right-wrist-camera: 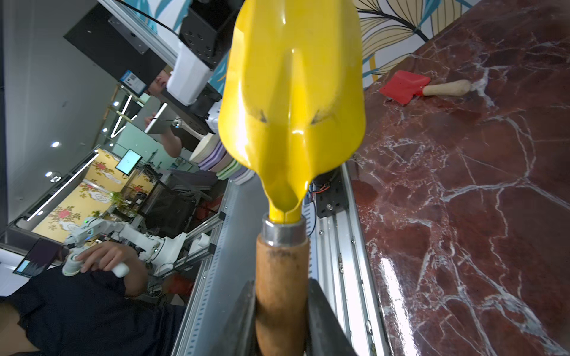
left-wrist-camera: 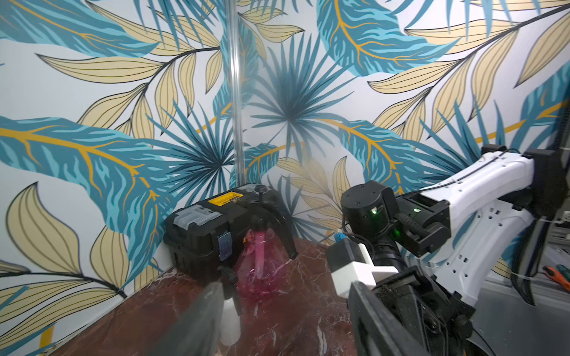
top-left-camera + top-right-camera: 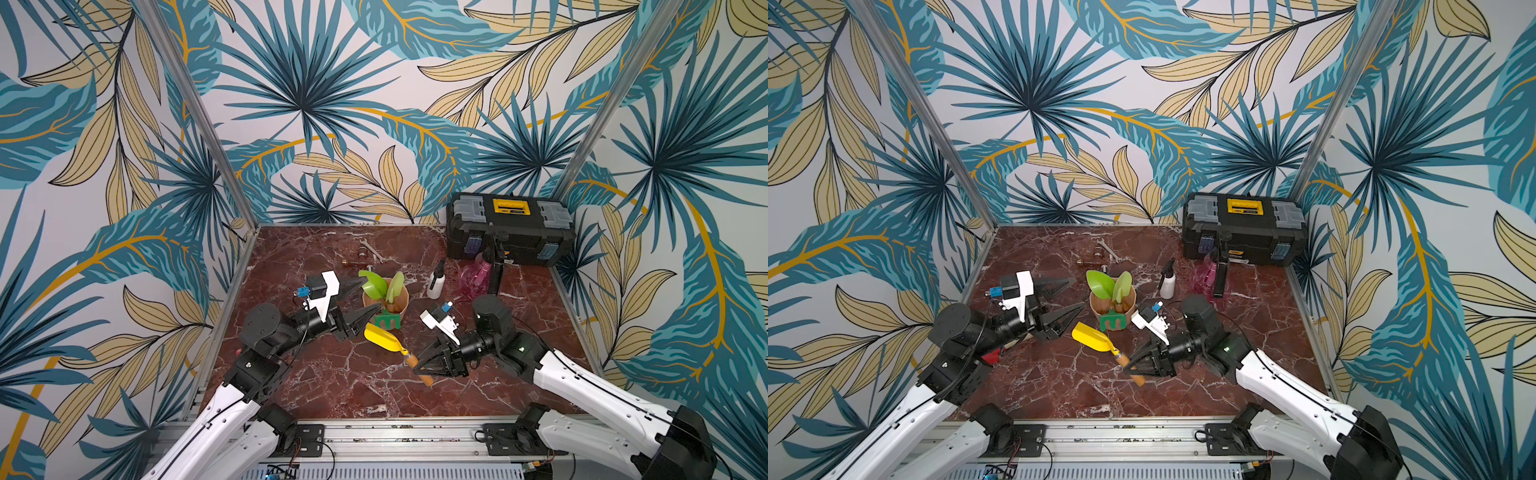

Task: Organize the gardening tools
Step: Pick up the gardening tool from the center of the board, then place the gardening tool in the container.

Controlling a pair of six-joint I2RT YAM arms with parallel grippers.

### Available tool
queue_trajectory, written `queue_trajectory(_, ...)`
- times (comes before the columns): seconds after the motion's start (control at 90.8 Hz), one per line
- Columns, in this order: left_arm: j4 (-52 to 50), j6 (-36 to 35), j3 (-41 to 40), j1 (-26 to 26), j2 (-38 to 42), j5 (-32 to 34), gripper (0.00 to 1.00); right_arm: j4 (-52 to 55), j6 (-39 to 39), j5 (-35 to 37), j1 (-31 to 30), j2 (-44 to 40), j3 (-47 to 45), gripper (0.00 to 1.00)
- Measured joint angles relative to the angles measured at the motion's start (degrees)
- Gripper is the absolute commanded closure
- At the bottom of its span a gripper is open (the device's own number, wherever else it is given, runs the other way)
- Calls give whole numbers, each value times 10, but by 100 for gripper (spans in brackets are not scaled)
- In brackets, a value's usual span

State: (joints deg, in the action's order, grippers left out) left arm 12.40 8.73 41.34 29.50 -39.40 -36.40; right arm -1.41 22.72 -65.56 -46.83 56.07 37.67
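- Red trowel (image 3: 992,356) lies on the desk (image 3: 1084,390), mostly hidden behind the left arm.
- Right pincer (image 3: 417,363) pinches the yellow trowel (image 3: 380,336) by its handle, near the pot (image 3: 1129,309).
- Left pincer (image 3: 1079,292) is spread, beside that pot.

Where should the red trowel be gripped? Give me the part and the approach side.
Grip the red trowel by its wooden handle, coming straight down with jaws across it. It lies flat on the table, so the thin blade gives little purchase; the rounded handle likely more.
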Motion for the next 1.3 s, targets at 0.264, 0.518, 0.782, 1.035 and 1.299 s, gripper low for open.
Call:
queue_trajectory(0.264, 93, 50, -12, -7, 6, -104, 25, -181, 140, -80, 10, -45, -60, 90)
queue_trajectory(0.518, 198, 138, -18, -11, -6, -161, 25, -312, 251, -99, 10, -92, -89, 90)
queue_trajectory(0.782, 249, 197, -18, -11, -56, -180, 37, -344, 275, -99, 10, -107, -73, 90)
queue_trajectory(1.035, 242, 222, -18, -11, -105, -190, 43, -346, 274, -99, 10, -91, -69, 90)
queue_trajectory(1.299, 242, 228, -18, -11, -94, -204, 38, -348, 275, -98, 10, -87, -66, 90)
